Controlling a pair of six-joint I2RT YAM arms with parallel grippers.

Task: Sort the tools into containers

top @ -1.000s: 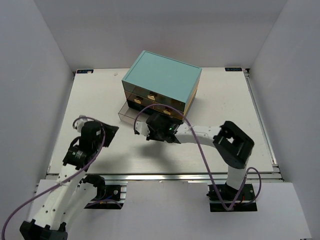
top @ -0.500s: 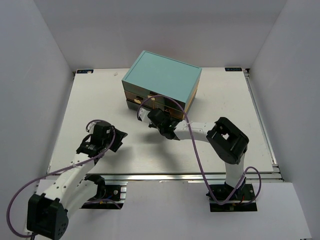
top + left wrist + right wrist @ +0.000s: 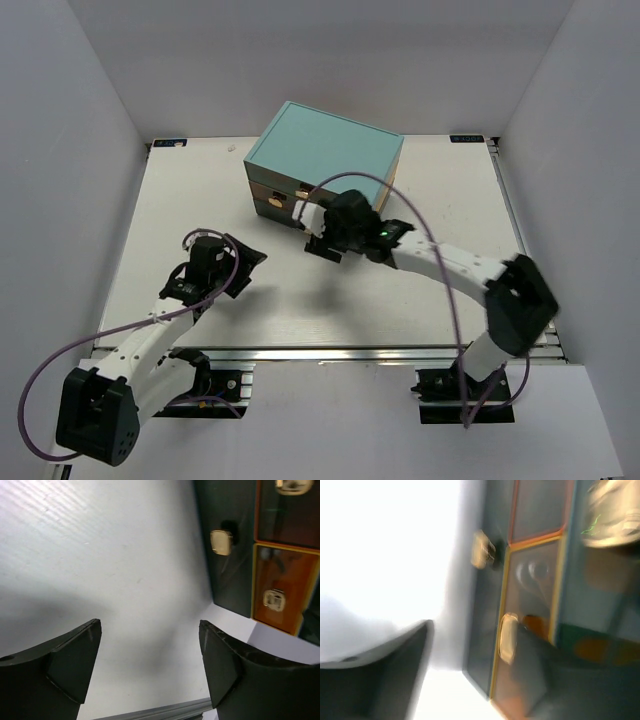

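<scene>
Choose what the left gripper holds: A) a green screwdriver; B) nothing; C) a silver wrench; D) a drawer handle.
B: in the left wrist view the left gripper stands wide open, and only the bare table shows in its gap.

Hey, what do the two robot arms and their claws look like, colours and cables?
The left arm and right arm have white links with chunky black joints, and a purple cable loops along each. The left claw and right claw have broad, black, wedge-shaped fingers.
</scene>
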